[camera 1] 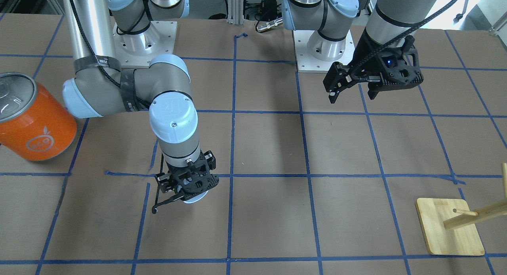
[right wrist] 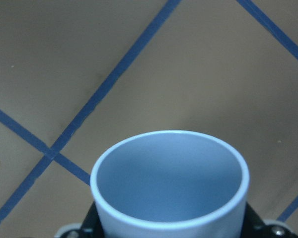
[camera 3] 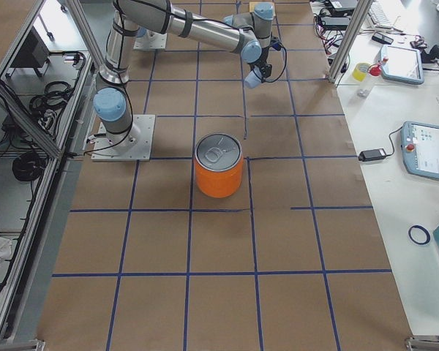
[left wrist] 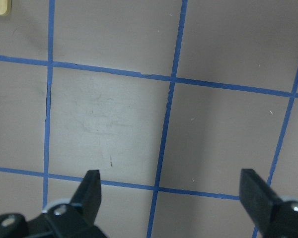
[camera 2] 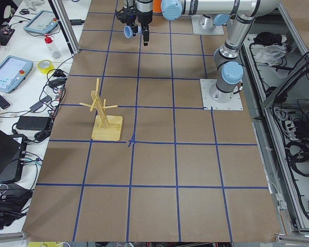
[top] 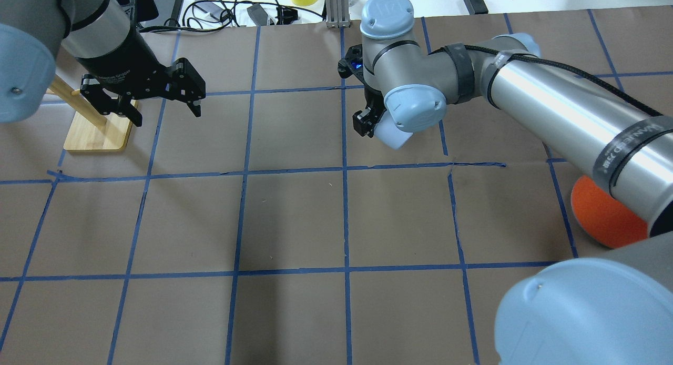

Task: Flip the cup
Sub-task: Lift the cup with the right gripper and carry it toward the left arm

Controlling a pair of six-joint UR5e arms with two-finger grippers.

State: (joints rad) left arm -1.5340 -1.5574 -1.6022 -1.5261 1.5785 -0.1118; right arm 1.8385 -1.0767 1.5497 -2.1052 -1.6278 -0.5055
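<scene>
The cup [right wrist: 171,183] is a pale blue-white tumbler held in my right gripper [camera 1: 183,193], above the brown paper. In the right wrist view its open mouth points toward the wrist, away from the table. It shows as a pale sliver [camera 1: 197,197] under the gripper in the front-facing view and beside the wrist in the overhead view [top: 391,136]. My left gripper [top: 142,94] is open and empty, hovering above the table far from the cup. Its fingers [left wrist: 89,188] are spread wide over bare paper.
A big orange can [camera 1: 33,120] with a silver top stands on the robot's right side, also in the overhead view [top: 604,218]. A wooden peg stand [camera 1: 449,227] on a square base [top: 97,133] sits on the robot's left side, close to the left gripper. Blue tape lines grid the paper.
</scene>
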